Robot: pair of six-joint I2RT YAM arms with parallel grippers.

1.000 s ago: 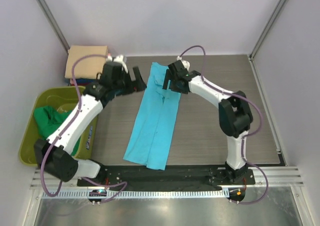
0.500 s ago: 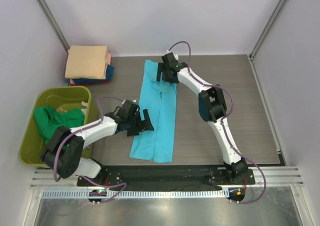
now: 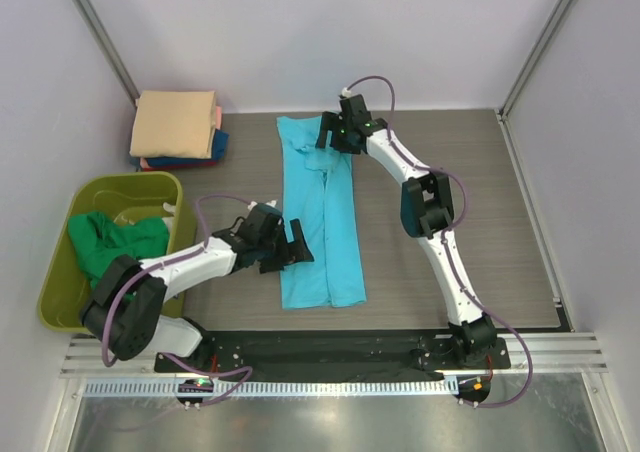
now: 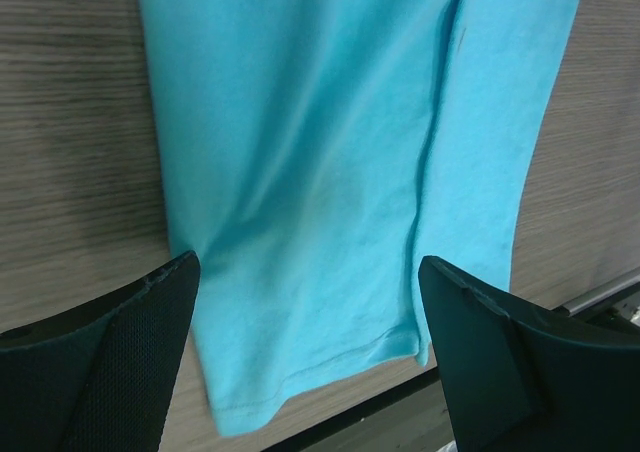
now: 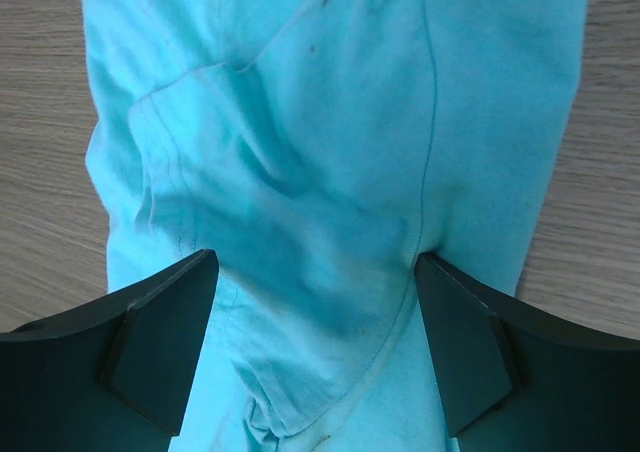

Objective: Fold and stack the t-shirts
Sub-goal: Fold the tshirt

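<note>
A bright turquoise t-shirt (image 3: 325,222) lies folded lengthwise into a long narrow strip running from the far middle of the table toward me. My left gripper (image 3: 298,244) is low at the strip's left edge near its hem and stands open; in the left wrist view its jaws (image 4: 308,267) straddle the hem end of the turquoise cloth (image 4: 320,152). My right gripper (image 3: 330,138) is at the far, sleeve end and is open too. Its jaws (image 5: 315,264) span the wrinkled cloth (image 5: 330,122). Neither holds anything.
A stack of folded shirts (image 3: 176,124), tan on top with dark blue and red below, sits at the back left corner. An olive-yellow bin (image 3: 60,292) at the left holds a crumpled green shirt (image 3: 105,242). A black rail (image 3: 330,347) borders the near table edge.
My left arm swung from beside the stack down to the strip's near left edge. The right gripper moved to the far end. The strip has straightened, its near end shifting right.
</note>
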